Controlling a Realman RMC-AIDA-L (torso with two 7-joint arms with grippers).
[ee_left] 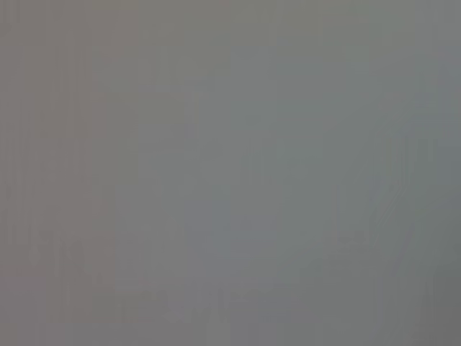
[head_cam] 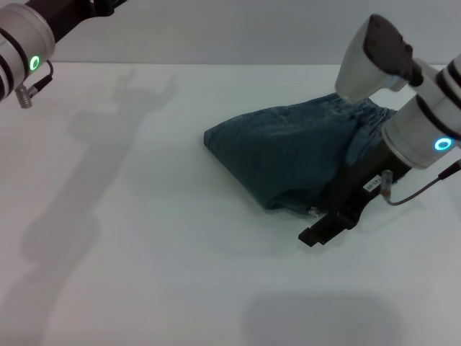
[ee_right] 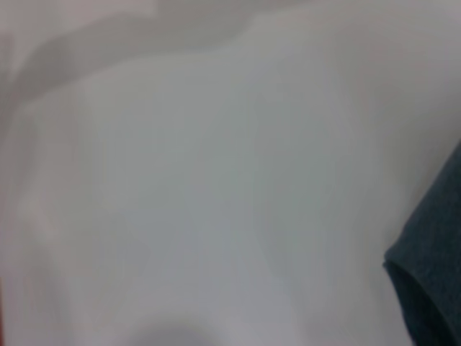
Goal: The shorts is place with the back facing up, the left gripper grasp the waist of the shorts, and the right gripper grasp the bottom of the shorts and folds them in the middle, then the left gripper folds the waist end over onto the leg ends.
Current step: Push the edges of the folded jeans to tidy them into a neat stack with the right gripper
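The shorts (head_cam: 288,155) lie as a folded blue denim bundle on the white tabletop (head_cam: 144,252), on my right side and toward the far edge. My right tool (head_cam: 324,225) is low at the near right edge of the bundle, its black body pressed against the cloth and its tip pointing down to the tabletop. I cannot tell if its jaws are released or clenched, and I cannot see any denim between them. In the right wrist view only one dark corner of the shorts (ee_right: 432,281) shows at the border. My left arm (head_cam: 21,54) is raised at the far left corner, well apart from the shorts; only the black body of my left tool is visible, not its fingers, and the left wrist view shows only plain grey.

What can go wrong, in my judgement: the bundle looks loose and puffed, not flat, so if my right tool drags when it goes away, the fold can open or slide. The gathered waist (head_cam: 353,108) is partly hidden behind my right arm, so my left tool can take the wrong edge or meet my right arm.

There is a small white label (head_cam: 372,184) on my right tool, but its writing is too small to read. I see no brand on the shorts.
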